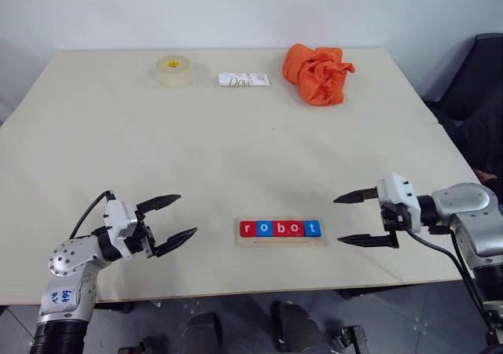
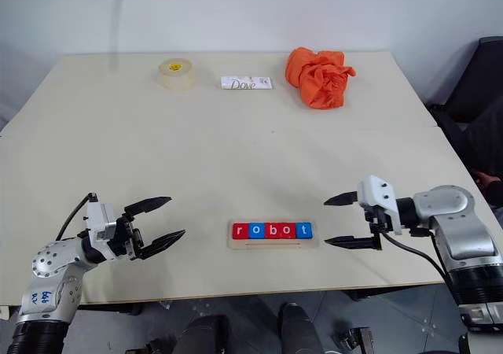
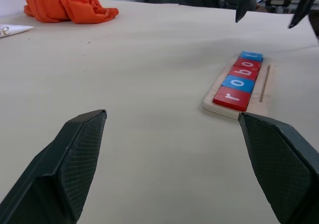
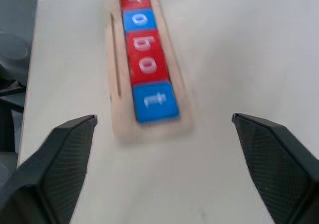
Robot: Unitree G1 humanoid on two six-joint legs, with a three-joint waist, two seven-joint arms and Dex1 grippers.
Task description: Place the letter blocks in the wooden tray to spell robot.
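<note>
Flat square letter blocks (image 1: 280, 228) fill pale wooden tray (image 1: 280, 241) groove.

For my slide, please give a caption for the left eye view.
Five letter blocks spell "robot" in the wooden tray, between the open left claw and open right claw.

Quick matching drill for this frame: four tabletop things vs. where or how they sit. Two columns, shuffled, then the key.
Things:
1. Orange crumpled cloth
2. Roll of clear tape with a yellow core
3. Red and blue square letter blocks
4. Robot's right black two-fingered pincer

Places or states:
A. Lined up in the pale wooden tray, reading robot
B. Far edge of the table, left of the white Dove packet
C. Open, just right of the tray, holding nothing
D. Far edge, right of the packet

Pairs: 1-D, 2-B, 3-A, 4-C
</note>
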